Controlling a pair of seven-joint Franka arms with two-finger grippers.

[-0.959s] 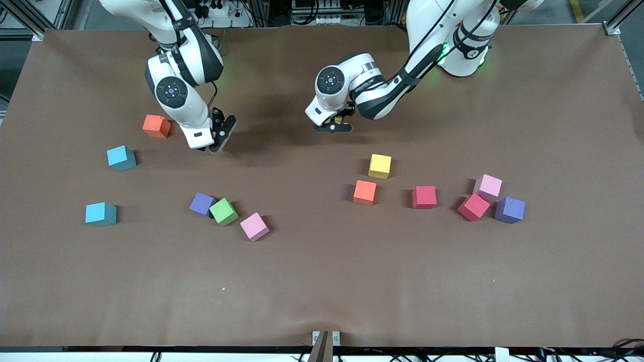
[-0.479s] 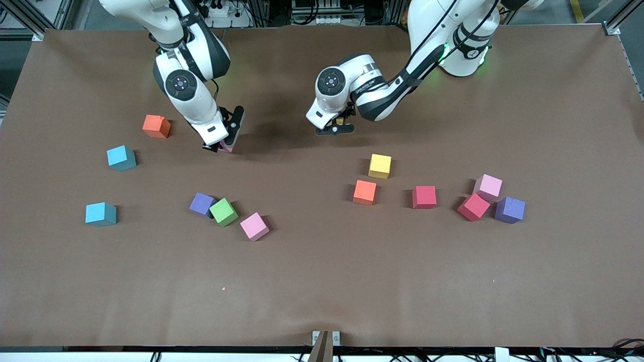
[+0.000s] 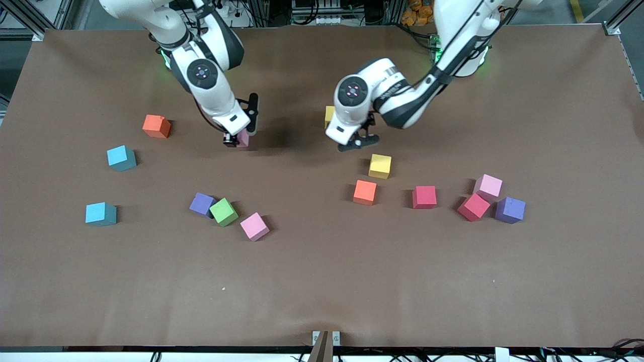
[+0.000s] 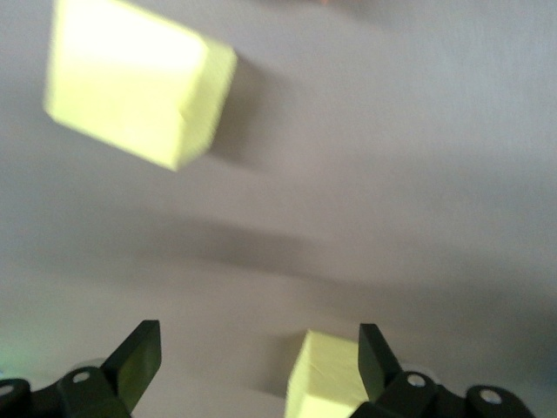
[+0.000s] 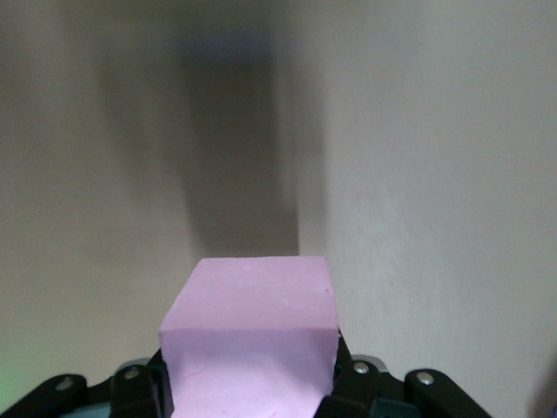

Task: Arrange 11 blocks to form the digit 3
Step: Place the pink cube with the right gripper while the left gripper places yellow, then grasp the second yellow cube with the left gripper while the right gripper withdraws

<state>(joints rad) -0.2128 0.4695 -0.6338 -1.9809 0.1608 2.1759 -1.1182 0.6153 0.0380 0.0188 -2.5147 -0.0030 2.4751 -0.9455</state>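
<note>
Yellow block (image 3: 329, 115) released since earlier; left hand (image 3: 358, 142) open, withdrawn.

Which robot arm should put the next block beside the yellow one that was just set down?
The right arm, probably. Its tool is shut on a pink block, carried above the table. The left tool is open and empty, over bare table between the yellow block it released and another yellow block.

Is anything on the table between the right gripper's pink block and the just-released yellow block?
No. Front view shows bare brown table between pink block and yellow block.
</note>
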